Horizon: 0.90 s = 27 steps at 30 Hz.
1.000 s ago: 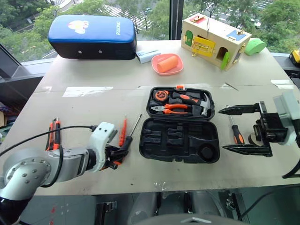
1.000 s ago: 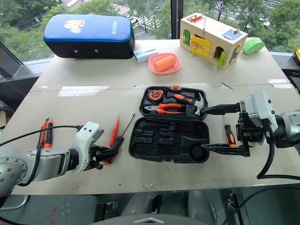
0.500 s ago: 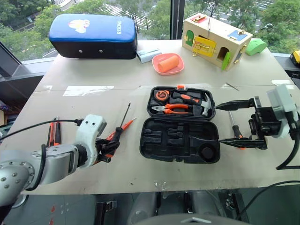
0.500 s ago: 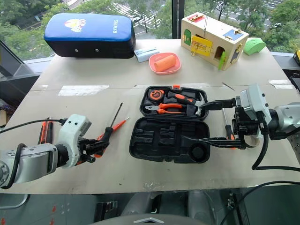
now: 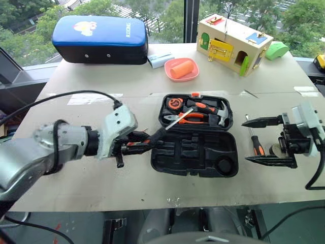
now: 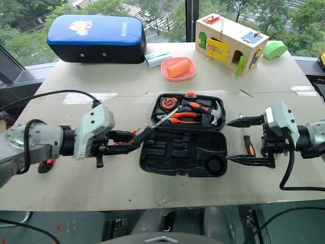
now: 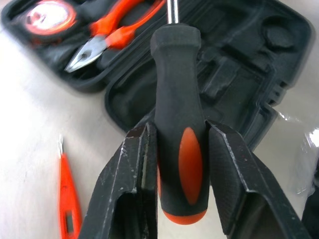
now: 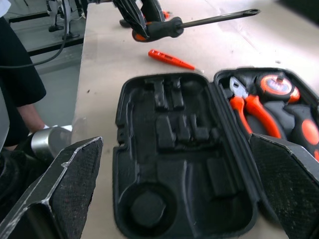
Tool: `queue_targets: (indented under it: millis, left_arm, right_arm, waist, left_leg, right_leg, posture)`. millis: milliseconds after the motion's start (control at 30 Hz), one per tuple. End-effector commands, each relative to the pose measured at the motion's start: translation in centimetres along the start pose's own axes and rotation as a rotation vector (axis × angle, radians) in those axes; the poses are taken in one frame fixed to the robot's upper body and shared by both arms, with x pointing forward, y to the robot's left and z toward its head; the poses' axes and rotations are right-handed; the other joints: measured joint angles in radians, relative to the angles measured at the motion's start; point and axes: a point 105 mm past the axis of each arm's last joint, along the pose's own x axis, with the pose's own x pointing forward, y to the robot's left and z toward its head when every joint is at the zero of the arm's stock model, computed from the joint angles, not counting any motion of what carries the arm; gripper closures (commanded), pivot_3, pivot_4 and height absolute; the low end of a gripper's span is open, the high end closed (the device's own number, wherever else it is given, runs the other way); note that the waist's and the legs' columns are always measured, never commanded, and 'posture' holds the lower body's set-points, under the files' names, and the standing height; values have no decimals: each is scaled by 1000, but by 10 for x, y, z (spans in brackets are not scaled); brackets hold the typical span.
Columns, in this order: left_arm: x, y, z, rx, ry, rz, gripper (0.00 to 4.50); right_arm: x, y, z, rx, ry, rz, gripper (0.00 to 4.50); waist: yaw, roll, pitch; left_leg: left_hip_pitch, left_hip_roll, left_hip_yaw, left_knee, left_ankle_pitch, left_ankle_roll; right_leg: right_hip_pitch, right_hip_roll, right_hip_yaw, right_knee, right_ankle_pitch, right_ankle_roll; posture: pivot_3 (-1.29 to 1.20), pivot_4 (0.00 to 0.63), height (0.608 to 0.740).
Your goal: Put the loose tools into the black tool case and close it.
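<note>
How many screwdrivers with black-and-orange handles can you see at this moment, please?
2. One screwdriver is clamped in the left gripper, its shaft reaching over the open black tool case. The other screwdriver lies on the table between the right gripper's open fingers. Others may be hidden.

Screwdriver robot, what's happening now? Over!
Left gripper shut on screwdriver, over the open tool case. Right gripper open, empty. Near half's recesses clear.

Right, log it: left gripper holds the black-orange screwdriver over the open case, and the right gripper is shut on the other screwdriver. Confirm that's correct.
Not quite. The right gripper is open and holds nothing; the left eye view shows its fingers spread, with the other screwdriver lying on the table between them. The rest stands: the left gripper holds the black-orange screwdriver over the open tool case.
</note>
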Motion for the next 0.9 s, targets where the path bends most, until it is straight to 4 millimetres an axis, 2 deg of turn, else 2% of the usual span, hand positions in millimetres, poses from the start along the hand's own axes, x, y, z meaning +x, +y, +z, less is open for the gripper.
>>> queue_targets:
  millis: [33,233,333,467,667,900]
  left_arm:
    - [10,19,-1,292,69,-206,3402]
    - [60,63,12,517,132,-339,3403]
    - [82,72,14,557,178,-388,3403]
    - [101,75,16,551,205,-421,3403]
    - [114,80,22,467,236,-388,3403]
    - [109,76,22,366,283,-397,3403]
  right_arm:
    - [1,-1,2,-43,22,-34,0]
    - [16,7,1,-65,29,-48,0]
    - [20,8,-1,-70,38,-78,0]
    - [22,11,-2,-63,35,-106,0]
    - [22,16,-4,-51,26,-129,0]
    - [22,13,-3,-53,8,-138,0]
  waist:
    - [1,-1,1]
    - [4,-4,3]
    - [0,-8,5]
    - [-8,-10,6]
    - [3,-10,6]
    - [0,-10,6]
  left_leg:
    - [1,-1,1,0,0,0]
    - [-4,-2,-1,6,-1,2]
    - [-7,-2,-3,10,-2,4]
    - [-7,-1,-5,12,-2,4]
    - [-6,-2,-6,16,-4,8]
    - [-2,-2,-7,19,-5,9]
  right_leg:
    - [1,4,-1,1,0,0]
    - [2,5,-5,1,0,1]
    - [1,4,-6,0,0,2]
    - [0,3,-5,1,0,3]
    - [1,2,-7,7,0,3]
    - [5,3,-7,10,1,5]
  posture:
    - [0,150,735]
    - [0,150,735]
    - [0,150,735]
    - [0,150,735]
    - [0,150,735]
    - [0,150,735]
